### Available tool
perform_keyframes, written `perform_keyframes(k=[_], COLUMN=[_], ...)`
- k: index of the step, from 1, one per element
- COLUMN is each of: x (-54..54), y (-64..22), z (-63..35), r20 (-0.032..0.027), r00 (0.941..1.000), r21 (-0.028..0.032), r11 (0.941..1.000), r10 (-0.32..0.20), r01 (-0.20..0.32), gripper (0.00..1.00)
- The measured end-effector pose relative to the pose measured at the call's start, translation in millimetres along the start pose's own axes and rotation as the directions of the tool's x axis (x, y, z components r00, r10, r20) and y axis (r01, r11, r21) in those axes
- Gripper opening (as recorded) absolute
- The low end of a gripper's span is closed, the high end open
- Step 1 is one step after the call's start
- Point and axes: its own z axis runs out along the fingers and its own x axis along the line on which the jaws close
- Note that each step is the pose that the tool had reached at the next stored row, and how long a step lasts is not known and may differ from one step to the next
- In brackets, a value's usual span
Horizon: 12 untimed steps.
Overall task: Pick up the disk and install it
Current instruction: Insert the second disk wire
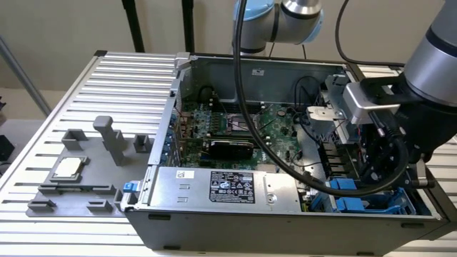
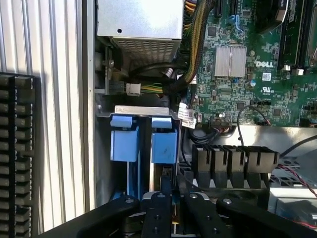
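The black two-fingered gripper (image 2: pixel 166 208) hangs low over the drive bay, its fingers drawn close on something dark and thin; a grip cannot be confirmed. Just beyond, the blue-railed silver disk (image 2: pixel 163 146) sits upright in the bay, apparently slotted, beside another blue carrier (image 2: pixel 124 144) in the grey metal computer case (image 1: pixel 286 227).

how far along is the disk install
Done: the disk looks already picked up, standing in the case's drive bay beside another blue carrier. In hand: the claw is right at it. Left: full seating cannot be confirmed.
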Motion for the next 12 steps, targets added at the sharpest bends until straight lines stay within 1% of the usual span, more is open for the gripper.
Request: perform_keyframes(k=[9,12], x=[0.7,0.7], y=[0.3,0.3], z=[3.2,4.0], r20=[-0.0002,0.0012], r00=[1.0,1.0], r21=[0.0,-0.0001], r11=[1.0,1.0], r10=[0.0,0.0], r01=[0.0,0.0], gripper=[0.0,0.0])
